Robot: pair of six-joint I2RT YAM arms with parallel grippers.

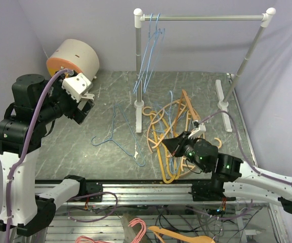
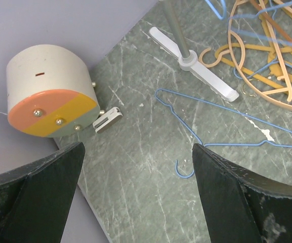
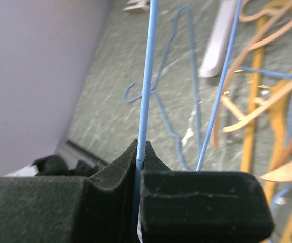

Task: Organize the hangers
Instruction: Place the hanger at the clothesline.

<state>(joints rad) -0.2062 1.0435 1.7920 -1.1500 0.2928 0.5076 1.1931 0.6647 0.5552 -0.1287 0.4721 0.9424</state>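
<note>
The right hand [image 3: 138, 169] is pinching a thin light-blue wire hanger [image 3: 147, 91] between fully closed pads, with the wire running straight up out of the grip. It is doing this just in front of the white tubular clothes rack [image 1: 206, 17]. Below it, a tangle of orange and tan triangular hangers [image 1: 163, 129] is lying on the grey marbled desk [image 1: 65, 152], between the rack's two feet and spilling forward of them.

The left hand [image 2: 138, 152] is hanging well to the left of the rack, with its black fingers [image 2: 34, 197] spread wide and nothing between them.

A second light-blue wire hanger [image 2: 237, 145] is lying flat on the desk just left of the rack's left foot, its hook curling away from the rack. A few more light-blue wire hangers [image 1: 151, 50] are hanging from the rack's top rail, bunched near its left post.

A beige cylinder with an orange and yellow end face [image 2: 44, 86] is sitting far to the left of the rack, close against the wall.
</note>
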